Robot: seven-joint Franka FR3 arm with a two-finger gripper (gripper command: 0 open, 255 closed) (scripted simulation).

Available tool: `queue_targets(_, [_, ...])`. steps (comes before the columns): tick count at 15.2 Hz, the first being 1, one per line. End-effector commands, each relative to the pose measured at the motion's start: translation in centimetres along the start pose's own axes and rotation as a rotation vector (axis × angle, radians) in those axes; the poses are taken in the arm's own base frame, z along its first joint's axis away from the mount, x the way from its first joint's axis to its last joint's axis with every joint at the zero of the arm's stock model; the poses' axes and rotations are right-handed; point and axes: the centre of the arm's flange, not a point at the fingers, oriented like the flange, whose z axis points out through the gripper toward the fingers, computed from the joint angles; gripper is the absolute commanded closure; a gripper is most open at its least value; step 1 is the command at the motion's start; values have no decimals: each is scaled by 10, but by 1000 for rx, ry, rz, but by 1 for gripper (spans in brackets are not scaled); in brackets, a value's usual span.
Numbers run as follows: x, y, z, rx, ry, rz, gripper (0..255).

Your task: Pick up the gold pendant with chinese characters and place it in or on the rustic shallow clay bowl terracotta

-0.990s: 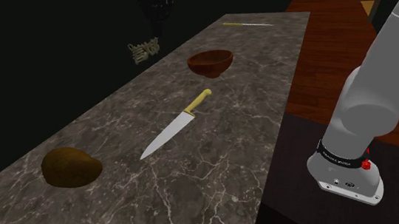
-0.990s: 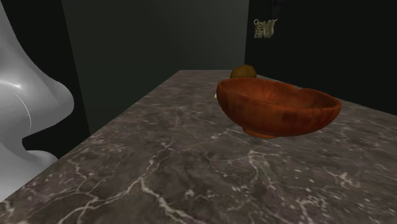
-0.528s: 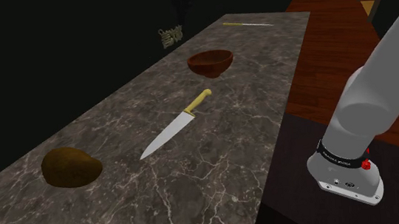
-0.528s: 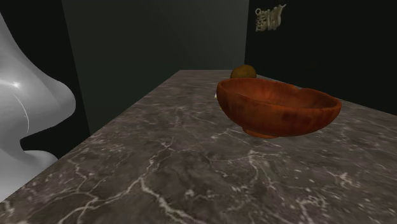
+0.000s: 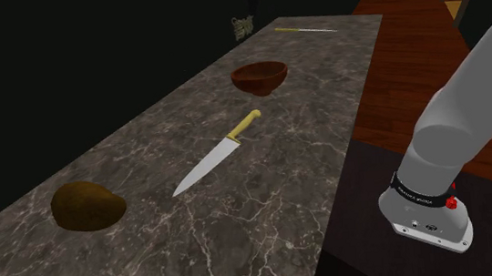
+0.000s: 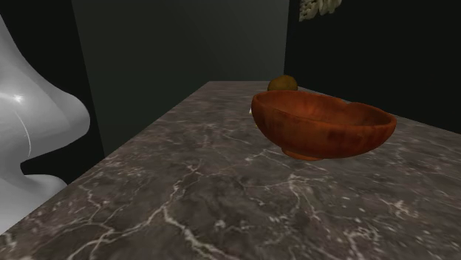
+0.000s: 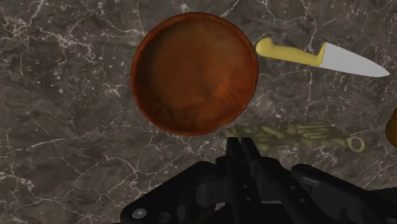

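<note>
- Pendant (image 5: 243, 25) rides high in the air off the counter's (image 5: 286, 193) far left edge, clamped in the black gripper (image 7: 242, 146), whose fingers are closed on its upper end.
- Over the past second the pale gold piece has slid steadily rightward and farther off in the shoulder view, closing on the far end where the bowl (image 5: 260, 76) sits. In the second exterior view it has climbed to the top edge, well above the bowl.
- The arm (image 5: 469, 95) has swung with it, its pale bulk leaning over the stand (image 5: 425, 217).
- From the wrist camera, the pendant hangs just beside the bowl's rim on the knife (image 7: 321, 56) side, not yet over the hollow.
- Reading of the task: the pick is done and the carry is well along. What remains, by the look of it, is a short shift to bring the pendant over the bowl's middle, then a descent and release.
- Risk, as a judgement: let go here, the dangling piece would likely land on the marble beside the rim.
- Count on the counter: one reddish-brown bowl, empty; one knife with a yellow handle, lying between bowl and near end; one brown lump (image 5: 87, 206) at the near left; one thin pale rod (image 5: 305, 30) at the far end.
- In the air: one pendant, one gripper, one arm.
</note>
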Motion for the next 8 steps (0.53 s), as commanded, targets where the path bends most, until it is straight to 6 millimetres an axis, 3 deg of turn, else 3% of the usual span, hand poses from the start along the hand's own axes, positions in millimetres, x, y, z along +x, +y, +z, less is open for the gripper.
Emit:
queue_targets(1, [-7,22,-8,0,-1,-1,255])
queue_targets(2, [-12,36,-14,0,-1,-1,255])
queue_targets(8, [-17,44,17,0,-1,-1,255])
